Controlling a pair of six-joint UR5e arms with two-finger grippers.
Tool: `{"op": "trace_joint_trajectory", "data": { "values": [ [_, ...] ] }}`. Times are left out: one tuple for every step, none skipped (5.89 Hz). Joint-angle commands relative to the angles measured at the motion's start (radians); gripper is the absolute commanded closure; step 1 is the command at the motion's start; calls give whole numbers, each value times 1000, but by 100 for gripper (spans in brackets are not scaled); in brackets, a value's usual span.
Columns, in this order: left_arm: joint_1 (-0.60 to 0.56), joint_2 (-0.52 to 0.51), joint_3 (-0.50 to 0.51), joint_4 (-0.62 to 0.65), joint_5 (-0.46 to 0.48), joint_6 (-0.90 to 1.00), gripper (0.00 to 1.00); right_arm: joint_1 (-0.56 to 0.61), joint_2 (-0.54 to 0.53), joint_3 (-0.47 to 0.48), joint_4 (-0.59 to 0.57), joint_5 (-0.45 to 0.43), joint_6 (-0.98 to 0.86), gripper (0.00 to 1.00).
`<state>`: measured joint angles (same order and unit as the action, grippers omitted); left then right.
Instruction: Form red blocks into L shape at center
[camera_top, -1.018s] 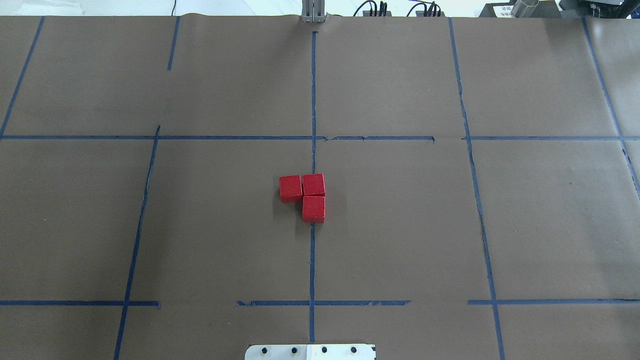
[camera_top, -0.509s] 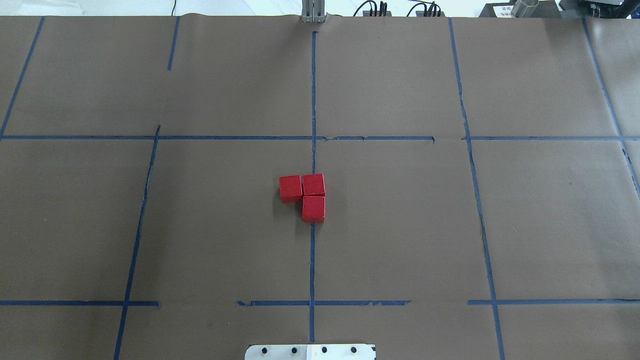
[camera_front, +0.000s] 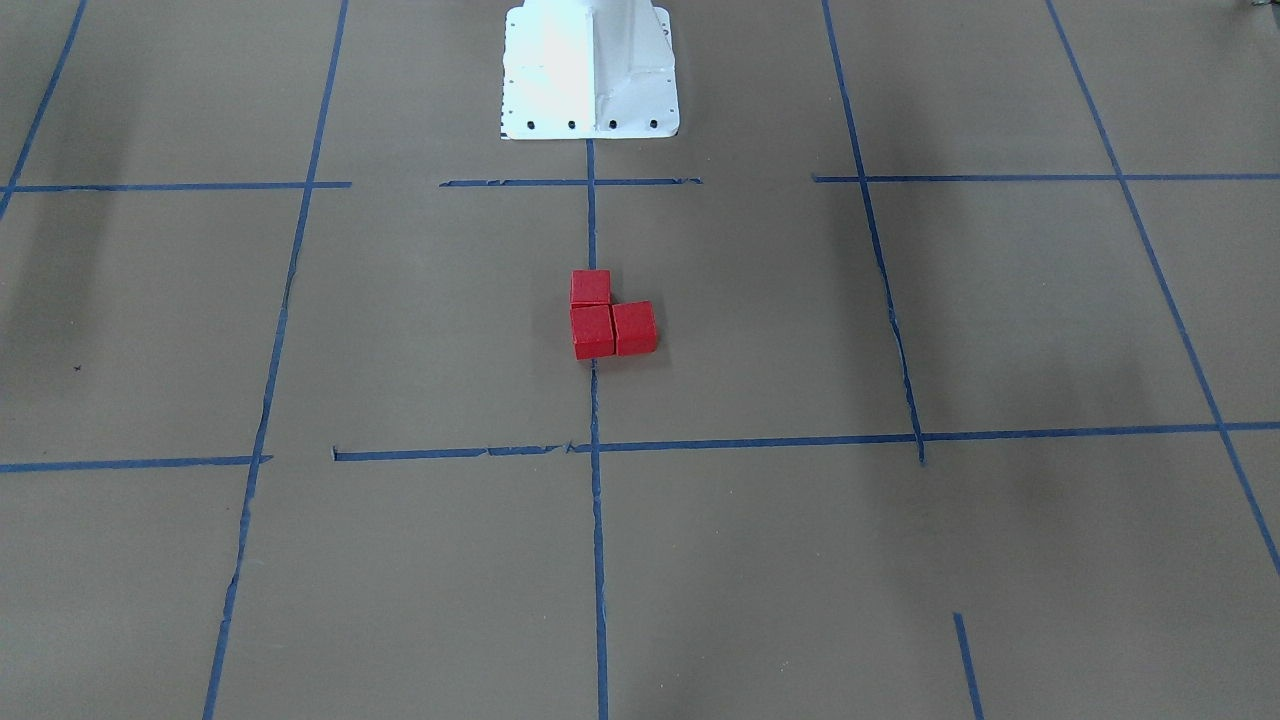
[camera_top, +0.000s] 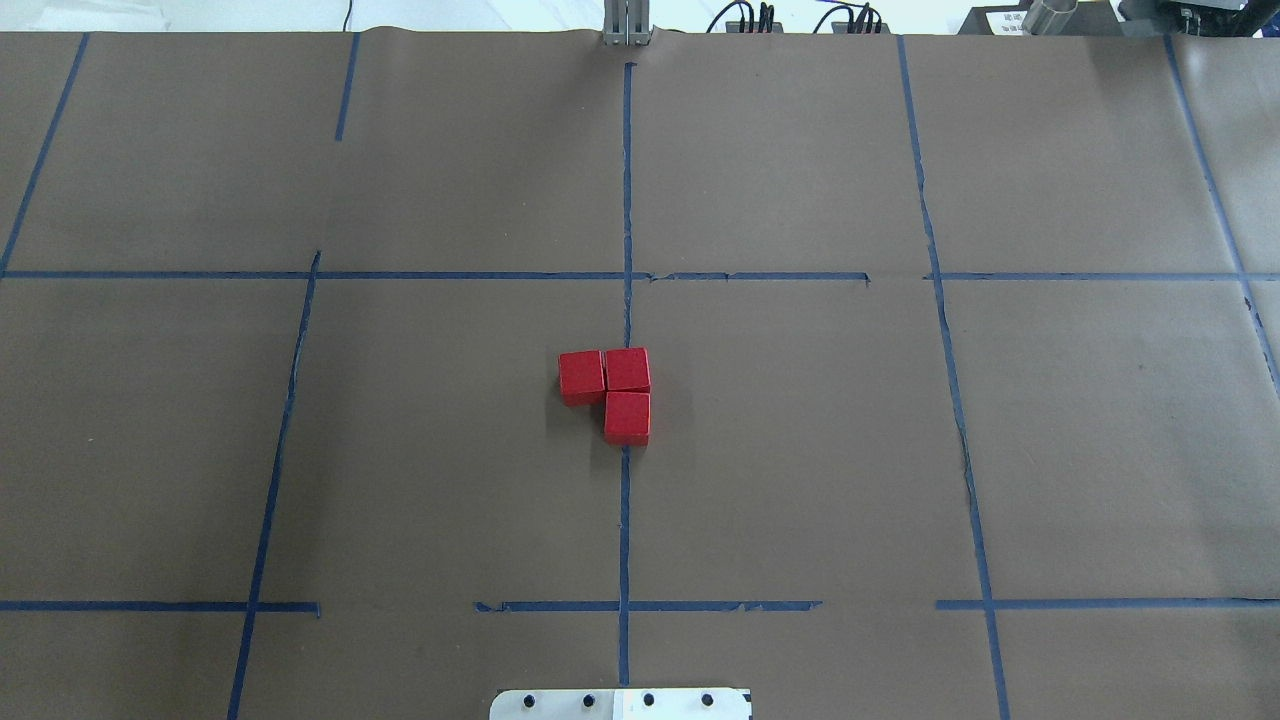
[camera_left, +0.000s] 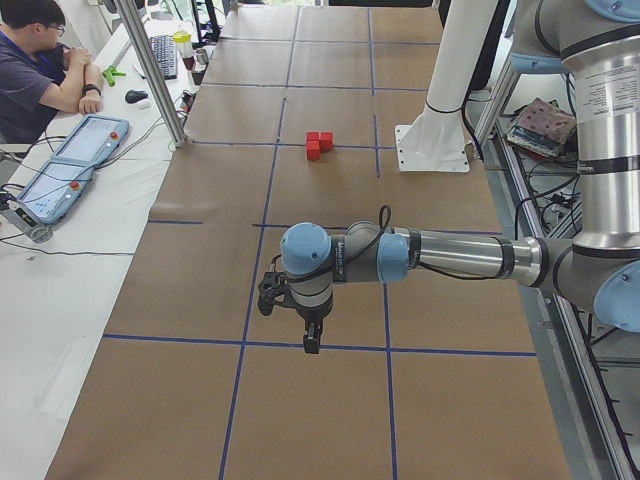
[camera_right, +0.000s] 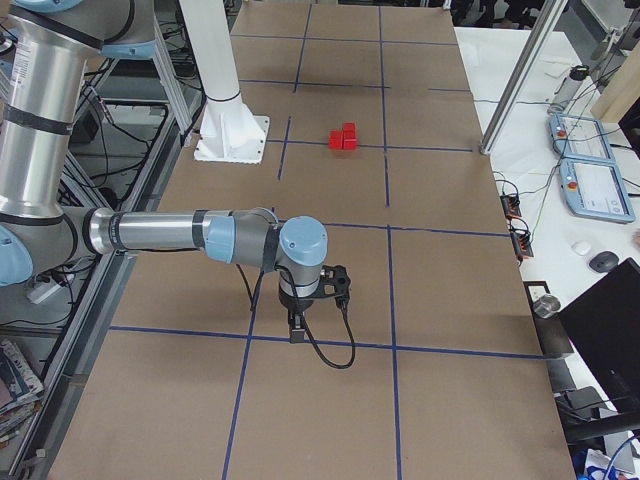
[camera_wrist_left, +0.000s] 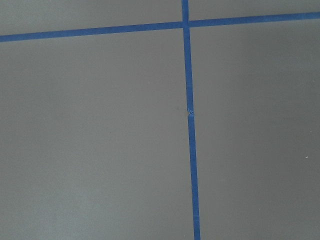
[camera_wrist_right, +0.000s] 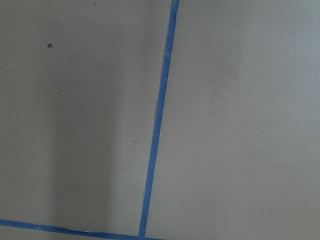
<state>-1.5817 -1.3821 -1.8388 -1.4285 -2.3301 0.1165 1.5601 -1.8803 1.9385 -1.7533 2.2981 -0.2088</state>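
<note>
Three red blocks (camera_top: 582, 376) (camera_top: 628, 369) (camera_top: 627, 417) lie touching in an L shape at the center (camera_top: 720, 420), on the middle blue tape line. The front-facing view shows the same L of red blocks (camera_front: 592, 331). They appear small in the side views as red blocks (camera_left: 318, 145) (camera_right: 344, 138). My left gripper (camera_left: 310, 340) hangs over the paper far from them, seen only from the left end. My right gripper (camera_right: 296, 330) hangs likewise, seen only from the right end. Whether either is open or shut I cannot tell. Both wrist views show only paper and tape.
The white robot base (camera_front: 590, 70) stands at the table edge behind the blocks. A person (camera_left: 40, 70) sits at a side bench. Two pendants (camera_right: 590, 180) lie on the same bench, beside a metal post (camera_right: 520, 80).
</note>
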Motion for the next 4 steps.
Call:
{"op": "trace_joint_trajectory", "data": {
  "values": [
    [0, 0, 0, -4, 0, 0, 0, 0, 1, -1, 0, 14, 0, 0],
    [0, -2, 0, -7, -2, 0, 0, 0, 1, 0, 0, 14, 0, 0],
    [0, -2, -2, -9, -2, 0, 0, 0, 1, 0, 0, 14, 0, 0],
    [2, -2, -7, -6, -2, 2, 0, 0, 1, -1, 0, 14, 2, 0]
  ]
}}
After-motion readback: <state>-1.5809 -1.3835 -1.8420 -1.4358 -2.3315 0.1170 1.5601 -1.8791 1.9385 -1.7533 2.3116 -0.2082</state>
